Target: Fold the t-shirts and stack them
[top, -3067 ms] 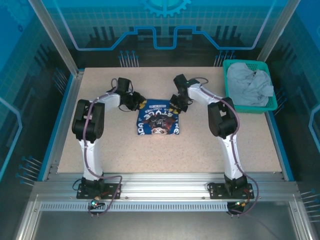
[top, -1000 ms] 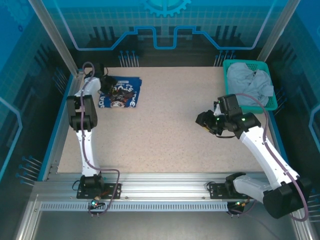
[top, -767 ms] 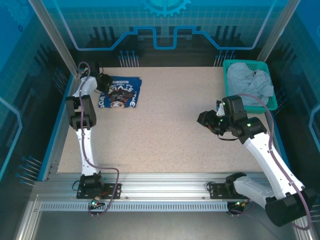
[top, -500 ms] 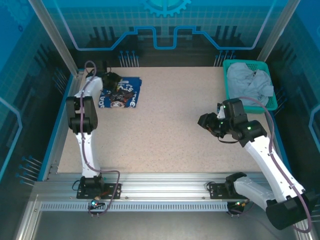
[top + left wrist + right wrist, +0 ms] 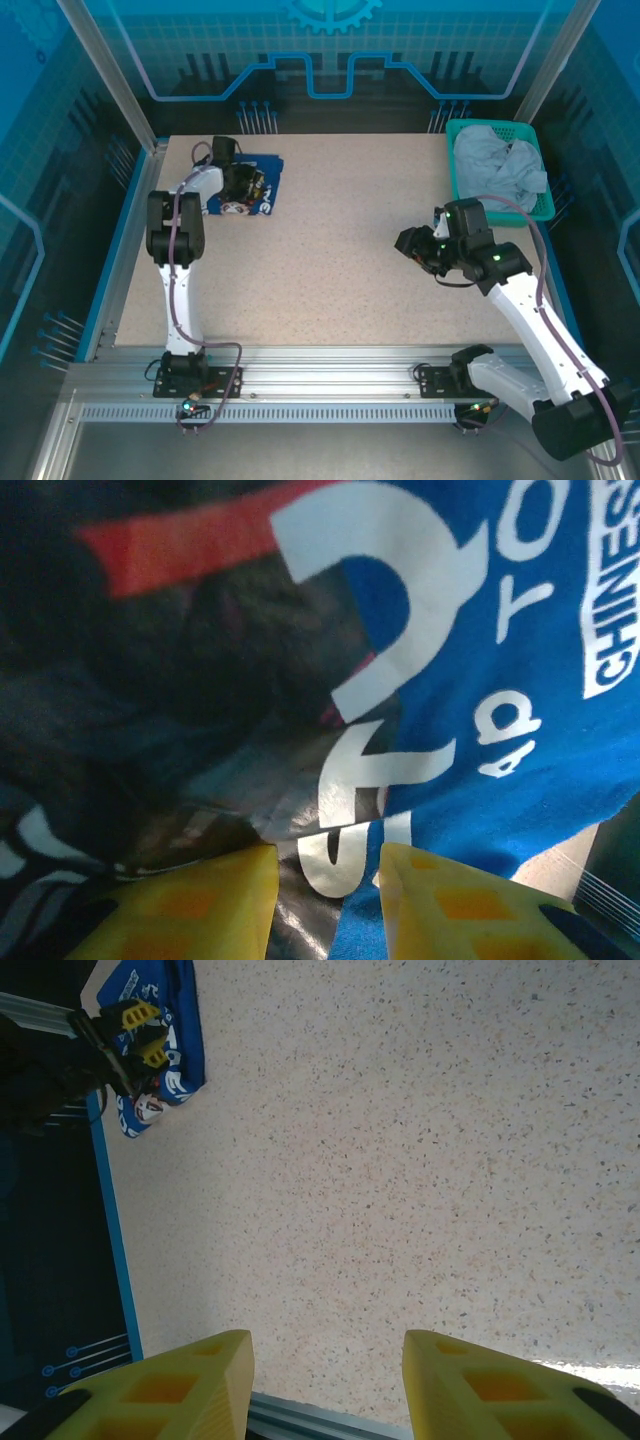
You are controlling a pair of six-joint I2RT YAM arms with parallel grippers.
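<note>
The royal blue t-shirt (image 5: 266, 172) lies folded at the far left of the table, its white-and-red print facing up. My left gripper (image 5: 240, 186) is right over it, tips down. In the left wrist view the yellow fingers (image 5: 450, 905) stand apart close above the blue t-shirt (image 5: 500, 680), with flat printed cloth between them, so the left gripper (image 5: 328, 865) is open. The light grey t-shirt (image 5: 497, 168) lies crumpled in the teal basket (image 5: 500, 217). My right gripper (image 5: 415, 243) hangs open over bare table right of centre. In the right wrist view the right gripper (image 5: 325, 1345) holds nothing.
The teal basket stands at the far right corner. In the right wrist view the blue t-shirt (image 5: 185, 1020) and the left gripper (image 5: 142, 1032) sit by the table's blue-edged left side (image 5: 110, 1220). A metal rail (image 5: 330, 385) runs along the near edge.
The left gripper has moved from the shirt's left edge rightward onto the middle of the folded blue shirt. The right arm has moved up and to the right and stays open over the table.
</note>
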